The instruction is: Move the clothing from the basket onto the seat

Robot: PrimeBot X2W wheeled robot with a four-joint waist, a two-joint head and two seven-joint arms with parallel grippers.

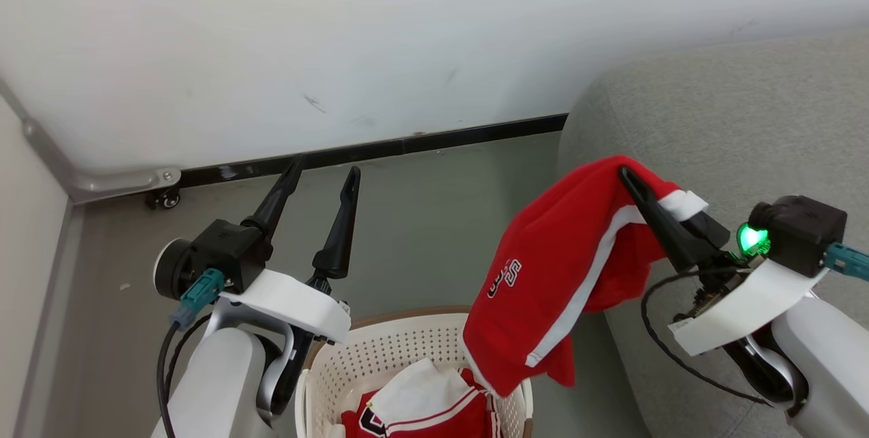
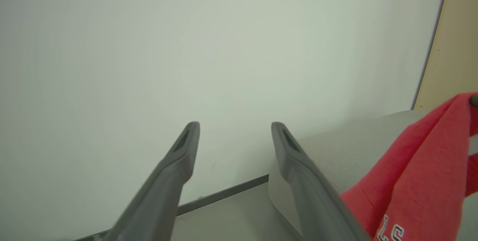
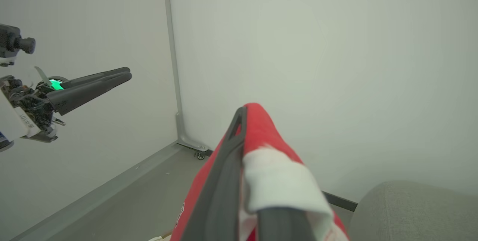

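A grey woven sofa (image 1: 733, 125) takes up the right of the head view, its rounded edge just beside a cream perforated laundry basket (image 1: 380, 350) on the floor. Red shorts (image 1: 563, 268) with a white side stripe hang in the air over the basket's right rim, in front of the sofa's edge. The right gripper (image 1: 631, 183) is clamped on their white waistband. A red jersey (image 1: 434, 411) with white lining lies in the basket. The left gripper (image 1: 326, 168) hovers above the basket's left side, fingers spread, empty.
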